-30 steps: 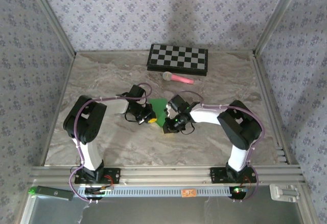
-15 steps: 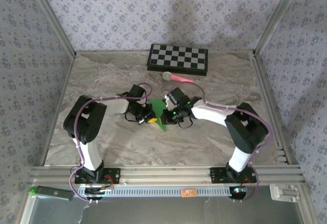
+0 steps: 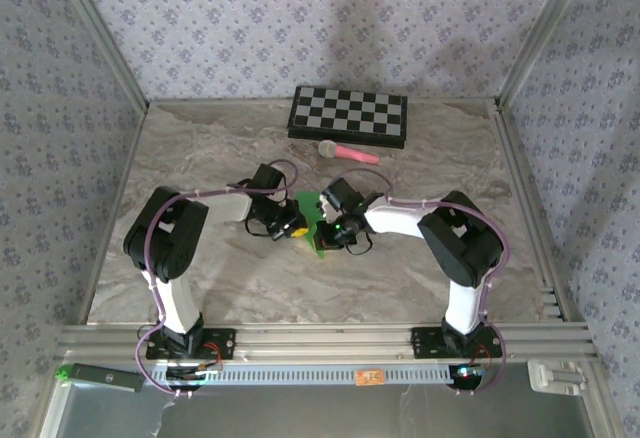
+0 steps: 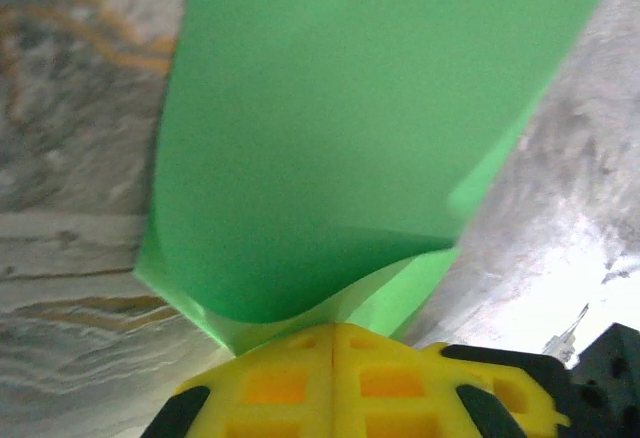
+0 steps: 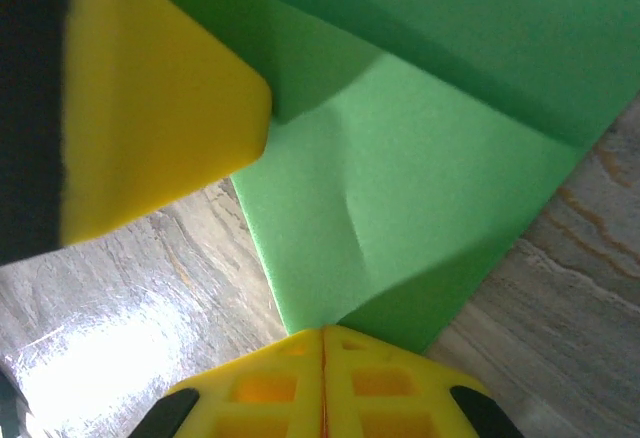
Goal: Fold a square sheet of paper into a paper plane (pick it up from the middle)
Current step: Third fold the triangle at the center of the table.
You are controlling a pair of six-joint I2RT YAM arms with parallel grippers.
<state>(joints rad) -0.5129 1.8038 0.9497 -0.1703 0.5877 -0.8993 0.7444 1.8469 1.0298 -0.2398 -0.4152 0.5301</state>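
I have both arms meeting at the middle of the table (image 3: 230,278), with the square sheet of paper (image 3: 312,220) between them. The left gripper (image 4: 335,330) is clenched, and a doubled edge of the green sheet runs into its yellow tips, so I judge it pinched there. The right gripper (image 5: 322,336) is likewise clamped tight on a corner, as far as I can tell. One flap lies over the layer below with a soft crease across it. I judge this an early fold: no pointed nose, no lengthwise crease and no wings yet, so most of the folding is left.

For writing, a small orange tag (image 3: 370,376) on the near rail is too small to read. The sheet is blank. Farther off, the pink-handled microphone (image 3: 350,153) and the checkered board (image 3: 348,115) show no lettering I can make out.
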